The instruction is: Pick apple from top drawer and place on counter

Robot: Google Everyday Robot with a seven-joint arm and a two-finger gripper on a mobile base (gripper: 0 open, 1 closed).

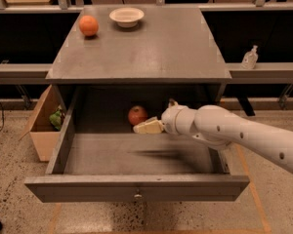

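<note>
The red apple [137, 115] lies at the back of the open top drawer [136, 188], near its middle. My gripper [147, 126] reaches in from the right on a white arm and sits just to the right of and below the apple, its cream fingers pointing left at it. The grey counter [151, 48] above the drawer carries an orange fruit [88, 25] at its far left.
A white bowl [126, 16] stands on the counter at the back. A cardboard box [43, 123] with green items stands on the floor left of the drawer. A clear bottle [249, 58] stands on a shelf at the right.
</note>
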